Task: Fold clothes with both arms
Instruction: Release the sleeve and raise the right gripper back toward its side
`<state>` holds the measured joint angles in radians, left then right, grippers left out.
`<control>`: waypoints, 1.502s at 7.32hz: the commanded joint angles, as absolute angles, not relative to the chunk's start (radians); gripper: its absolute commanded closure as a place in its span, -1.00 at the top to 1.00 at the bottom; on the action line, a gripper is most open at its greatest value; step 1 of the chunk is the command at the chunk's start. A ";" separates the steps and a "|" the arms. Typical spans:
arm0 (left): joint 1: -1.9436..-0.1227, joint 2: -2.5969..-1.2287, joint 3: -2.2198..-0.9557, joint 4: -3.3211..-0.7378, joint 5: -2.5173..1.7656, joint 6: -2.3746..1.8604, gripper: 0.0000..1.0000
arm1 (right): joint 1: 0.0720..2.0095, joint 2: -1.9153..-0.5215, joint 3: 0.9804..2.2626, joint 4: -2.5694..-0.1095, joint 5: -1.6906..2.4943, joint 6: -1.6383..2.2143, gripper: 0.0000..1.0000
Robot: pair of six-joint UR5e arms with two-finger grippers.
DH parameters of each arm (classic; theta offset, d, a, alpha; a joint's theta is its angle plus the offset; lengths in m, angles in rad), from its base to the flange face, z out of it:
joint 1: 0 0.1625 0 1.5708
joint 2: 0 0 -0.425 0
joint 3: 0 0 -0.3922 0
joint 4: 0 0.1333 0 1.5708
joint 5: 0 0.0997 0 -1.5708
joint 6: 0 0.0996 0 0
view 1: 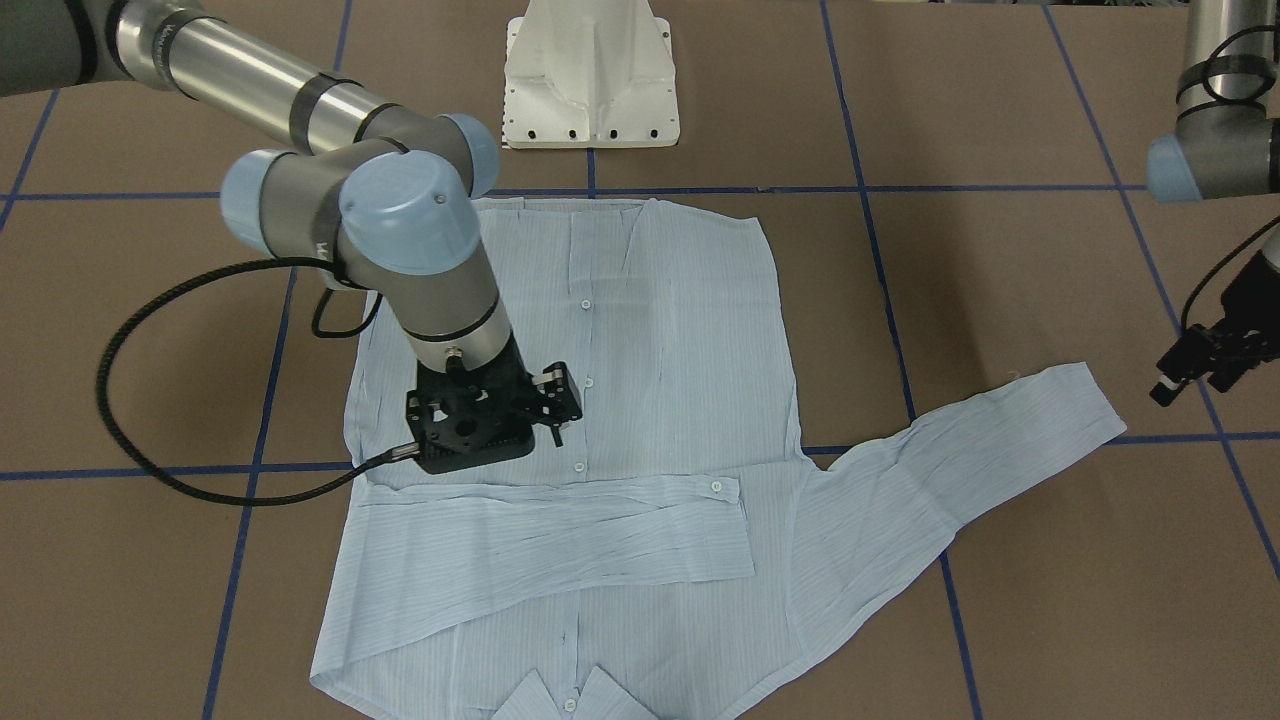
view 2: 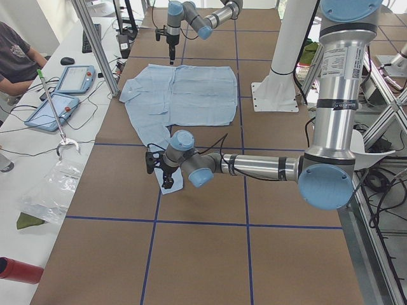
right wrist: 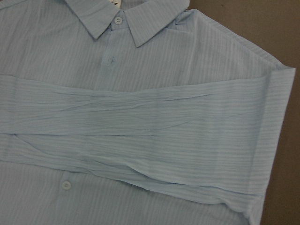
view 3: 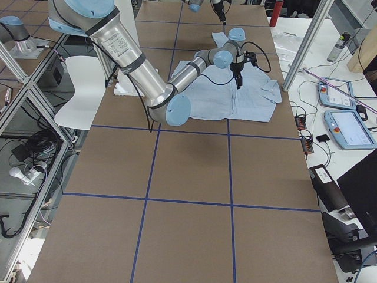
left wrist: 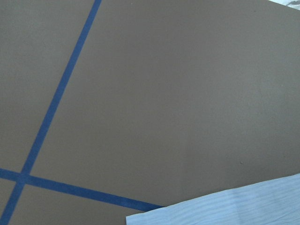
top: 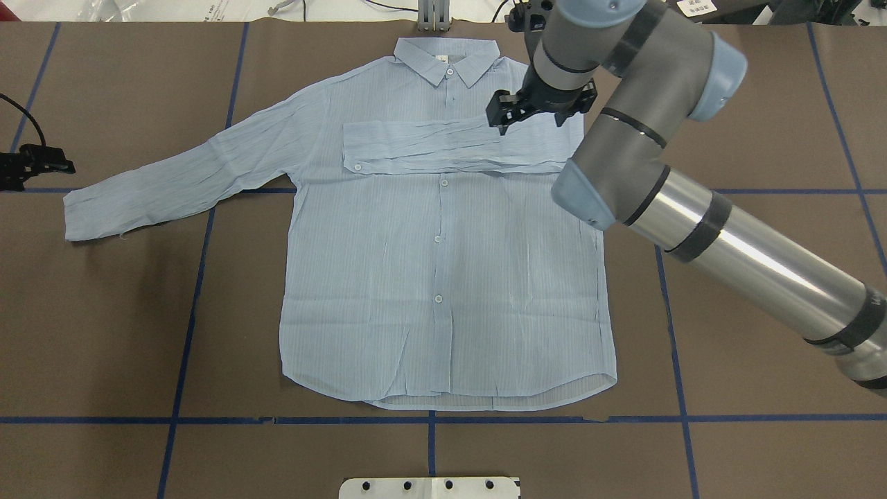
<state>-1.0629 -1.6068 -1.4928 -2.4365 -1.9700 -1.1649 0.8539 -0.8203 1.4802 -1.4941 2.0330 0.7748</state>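
Observation:
The pale blue striped shirt (top: 443,277) lies flat, buttons up, collar (top: 447,59) at the far edge. One sleeve (top: 443,145) is folded across the chest; the wrist view shows it (right wrist: 140,140). The other sleeve (top: 187,173) stretches out to the robot's left. My right gripper (top: 537,111) hovers over the folded sleeve's shoulder end, seemingly open, holding nothing; it also shows in the front view (view 1: 545,405). My left gripper (view 1: 1195,375) hangs just beyond the outstretched cuff (view 1: 1080,400), apart from it, seemingly open and empty. The left wrist view shows only the cuff's edge (left wrist: 234,208).
The table is brown with blue tape lines (top: 187,326). The white pedestal base (view 1: 592,80) stands at the robot's side of the table. A side bench with tablets (view 2: 73,79) and a seated person runs beyond the collar side.

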 commanded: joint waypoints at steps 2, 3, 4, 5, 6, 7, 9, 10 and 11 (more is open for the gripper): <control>-0.948 -1.583 -1.497 -2.434 -1.867 -1.221 0.80 | 0.959 -0.948 1.546 -1.523 2.195 0.675 1.00; -0.919 -1.563 -1.499 -2.434 -1.833 -1.221 0.76 | 0.960 -0.953 1.549 -1.523 2.195 0.673 1.00; -0.913 -1.554 -1.503 -2.434 -1.832 -1.221 0.70 | 0.960 -0.953 1.551 -1.523 2.195 0.673 1.00; -0.913 -1.543 -1.511 -2.434 -1.832 -1.221 0.56 | 0.960 -0.953 1.554 -1.523 2.195 0.675 1.00; -0.913 -1.530 -1.519 -2.434 -1.832 -1.221 0.46 | 0.960 -0.953 1.555 -1.522 2.198 0.675 1.00; -0.913 -1.519 -1.525 -2.434 -1.832 -1.221 0.38 | 0.959 -0.953 1.555 -1.522 2.197 0.676 1.00; -0.910 -1.511 -1.526 -2.434 -1.832 -1.221 0.34 | 0.956 -0.953 1.554 -1.522 2.195 0.676 1.00; -0.904 -1.511 -1.526 -2.434 -1.832 -1.221 0.34 | 0.956 -0.953 1.554 -1.522 2.195 0.678 1.00; -0.897 -1.511 -1.526 -2.433 -1.830 -1.221 0.33 | 0.956 -0.953 1.554 -1.522 2.195 0.680 1.00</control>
<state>-0.9043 -1.5117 -1.5260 -2.4341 -1.8312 -1.2211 0.9559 -0.9526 1.5540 -1.5217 2.1952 0.6779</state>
